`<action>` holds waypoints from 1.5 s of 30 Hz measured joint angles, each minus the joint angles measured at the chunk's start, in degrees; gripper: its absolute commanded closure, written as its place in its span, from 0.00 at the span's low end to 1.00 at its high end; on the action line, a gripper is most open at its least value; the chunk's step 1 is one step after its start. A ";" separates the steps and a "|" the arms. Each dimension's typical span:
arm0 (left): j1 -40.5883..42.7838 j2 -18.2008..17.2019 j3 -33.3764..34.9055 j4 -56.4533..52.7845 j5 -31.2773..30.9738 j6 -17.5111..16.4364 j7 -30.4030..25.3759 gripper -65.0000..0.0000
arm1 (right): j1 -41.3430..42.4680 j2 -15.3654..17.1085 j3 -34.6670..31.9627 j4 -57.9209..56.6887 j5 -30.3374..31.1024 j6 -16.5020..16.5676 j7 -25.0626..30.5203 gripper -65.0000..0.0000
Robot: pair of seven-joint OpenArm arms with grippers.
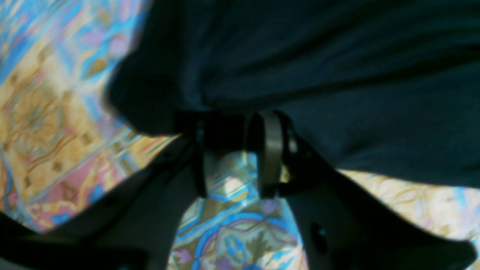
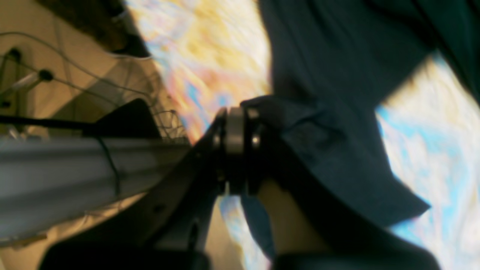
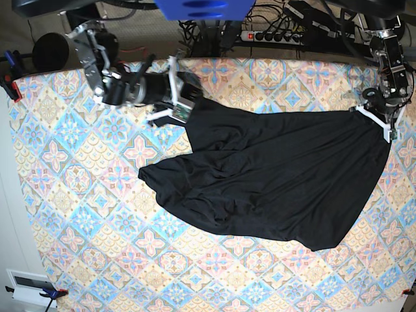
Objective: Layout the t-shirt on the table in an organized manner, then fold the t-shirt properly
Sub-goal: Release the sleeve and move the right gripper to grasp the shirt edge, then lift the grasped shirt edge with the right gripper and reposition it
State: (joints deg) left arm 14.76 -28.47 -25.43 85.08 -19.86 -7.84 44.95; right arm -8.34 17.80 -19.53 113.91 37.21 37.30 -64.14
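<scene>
The black t-shirt point(image 3: 273, 175) lies spread but wrinkled across the table point(image 3: 78, 195), between both arms. My right gripper point(image 3: 187, 99), at the left of the base view, is shut on the t-shirt's upper left corner; the right wrist view shows its fingers point(image 2: 236, 131) pinching dark cloth point(image 2: 337, 93). My left gripper point(image 3: 385, 123), at the right of the base view, is opening at the t-shirt's upper right corner; the left wrist view shows its fingers point(image 1: 272, 150) apart at the cloth's edge point(image 1: 337, 75). The t-shirt's lower left part is bunched in folds.
A power strip and cables point(image 3: 279, 34) lie behind the table's far edge. A black round object point(image 3: 51, 52) sits at the far left corner. Clamps point(image 3: 10, 84) hold the tablecloth at the left edge. Patterned cloth shows in front of and left of the t-shirt.
</scene>
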 measured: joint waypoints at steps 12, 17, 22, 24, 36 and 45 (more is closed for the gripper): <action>2.62 3.19 -0.37 4.20 0.00 0.11 0.28 0.68 | 6.67 -9.38 -9.60 -1.64 -3.10 0.24 2.16 1.00; 2.95 3.76 -0.33 7.34 0.09 -0.02 0.46 0.68 | 12.37 -12.07 -17.88 -8.48 -5.68 0.22 2.60 1.00; 3.34 5.46 -0.13 10.56 -0.20 -0.33 3.91 0.68 | 16.02 -17.68 -24.72 -15.65 -5.33 0.24 3.19 1.00; 3.65 5.57 -0.17 10.56 0.22 0.20 4.04 0.68 | 17.35 -19.78 -26.40 -19.63 -5.88 0.11 3.54 1.00; 10.19 5.09 0.96 20.83 -3.93 -0.33 6.99 0.67 | 19.78 -23.19 -21.31 -22.12 -15.87 -0.13 9.75 0.61; 15.41 1.03 9.33 24.85 -15.61 -0.35 12.24 0.67 | 19.23 -9.88 -9.60 -12.59 -16.20 -0.26 9.79 0.70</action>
State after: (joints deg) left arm 30.17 -27.44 -16.10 109.93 -35.46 -8.19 57.19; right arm 10.90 7.92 -29.12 101.32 21.02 37.04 -54.35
